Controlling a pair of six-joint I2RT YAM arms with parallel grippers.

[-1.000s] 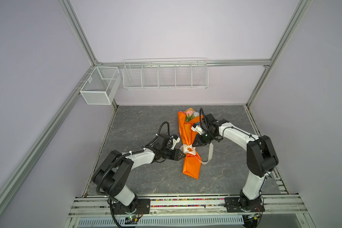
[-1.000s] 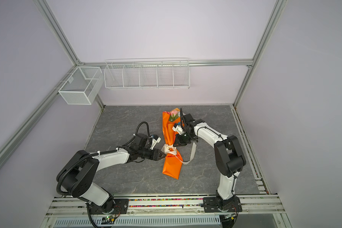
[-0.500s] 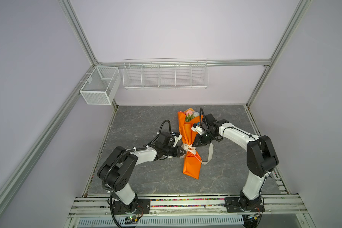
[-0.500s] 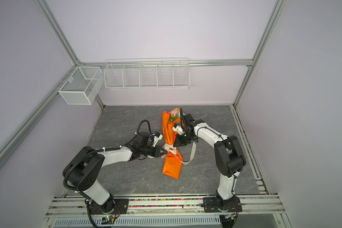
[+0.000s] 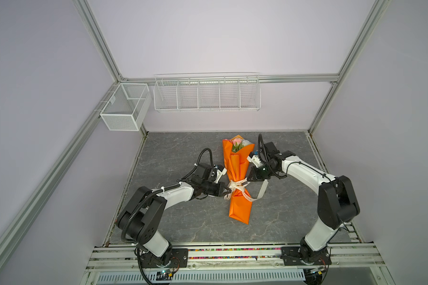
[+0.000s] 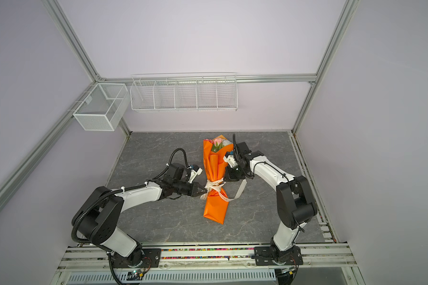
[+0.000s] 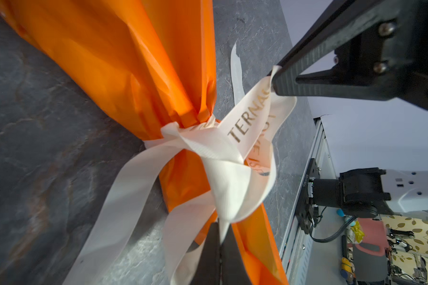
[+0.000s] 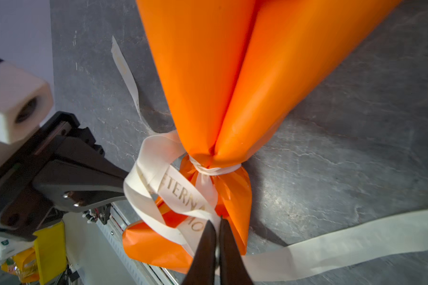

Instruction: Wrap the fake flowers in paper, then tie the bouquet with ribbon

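**Ribbon Bow: Left Jaws Clenched, Right Jaws Closing on the Loops**

The bouquet (image 5: 236,170) lies flat at the centre of the grey table (image 5: 183,153). Its fake flowers (image 5: 238,143) point toward 12 o'clock and its folded end toward 6 o'clock. The cream printed ribbon (image 5: 237,185) cinches the orange paper (image 5: 240,209) at the waist.

The left gripper (image 5: 227,190) sits at 9 o'clock of the knot, jaws clenched on one ribbon loop, as the left wrist view confirms. The right gripper (image 5: 248,180) sits at 2 o'clock of the knot, jaws closing on the lettered loop. A free ribbon tail trails toward 4 o'clock.

Handling, as judged:
- **Bouquet:** it is light and likely to slide on the table under an uneven pull.
- **Paper:** it is thin and creases readily, so do not grip it.
- **Ribbon:** it is soft, limp and probably slick. Hold the loops close to the knot and pull them apart with equal tension.
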